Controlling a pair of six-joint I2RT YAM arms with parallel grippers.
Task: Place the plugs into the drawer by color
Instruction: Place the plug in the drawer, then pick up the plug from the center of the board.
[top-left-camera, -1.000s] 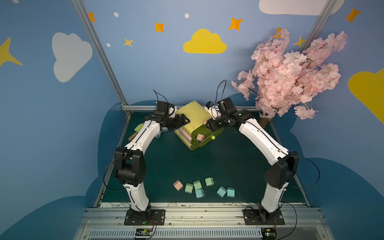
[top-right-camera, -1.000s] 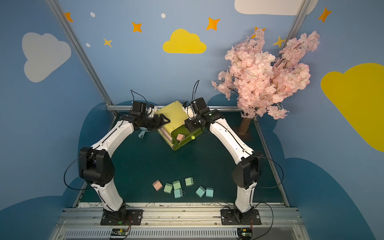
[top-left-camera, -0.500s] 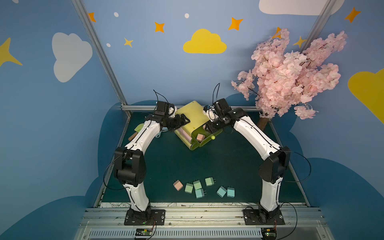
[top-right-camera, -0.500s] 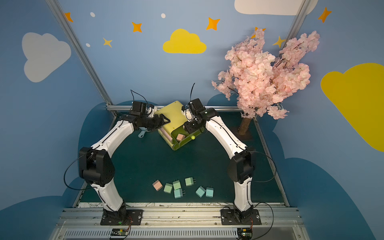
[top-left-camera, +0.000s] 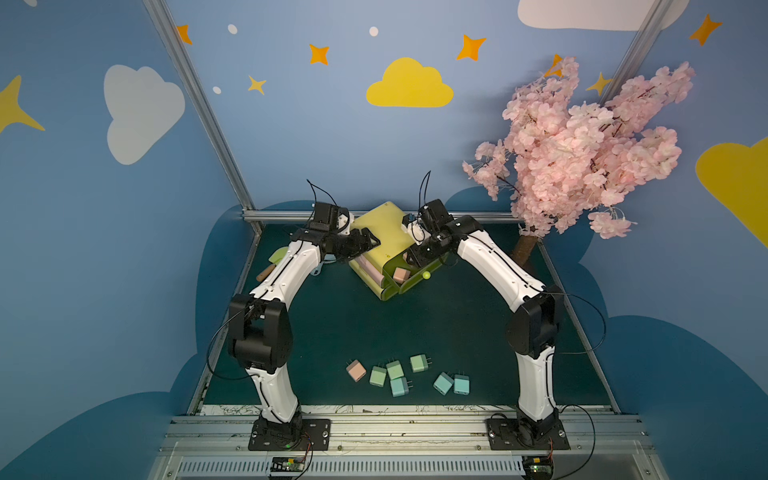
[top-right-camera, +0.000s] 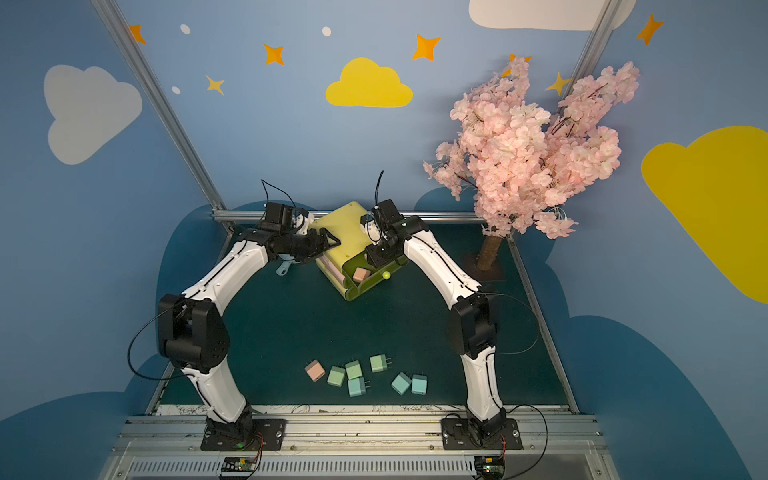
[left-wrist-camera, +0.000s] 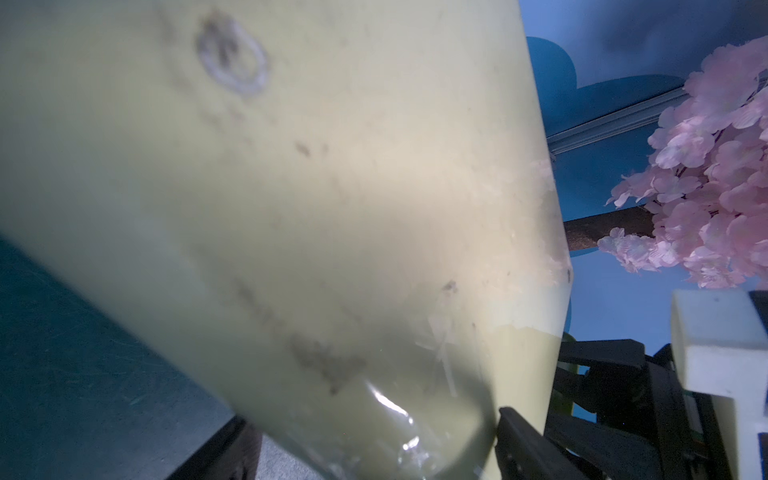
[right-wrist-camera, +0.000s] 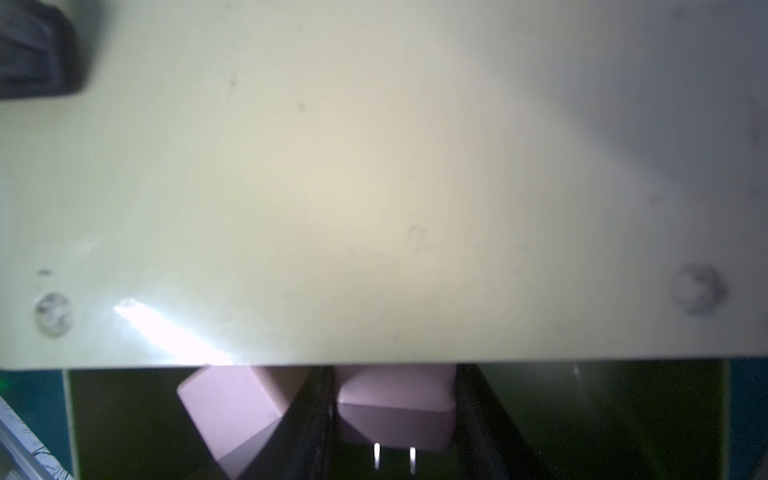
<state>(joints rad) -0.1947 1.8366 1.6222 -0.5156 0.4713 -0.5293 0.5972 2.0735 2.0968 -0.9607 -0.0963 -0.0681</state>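
the yellow drawer chest (top-left-camera: 380, 235) sits upper middle in both top views, its top drawer (top-left-camera: 409, 284) open. the left gripper (top-left-camera: 365, 243) clamps the chest's left edge. the right gripper (top-left-camera: 413, 259) reaches into that drawer with a pink plug (right-wrist-camera: 395, 411) between its fingers; gripped or released, cannot tell. a second pink plug (right-wrist-camera: 232, 411) lies beside it. seven plugs (top-left-camera: 395, 369) lie lower middle.

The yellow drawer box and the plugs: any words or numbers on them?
No words can be read anywhere.
On the drawer box: only smudges and round marks.
On the plugs: too small to show print.
On the white strip at the table's front edge: black scribbles, too small to read.
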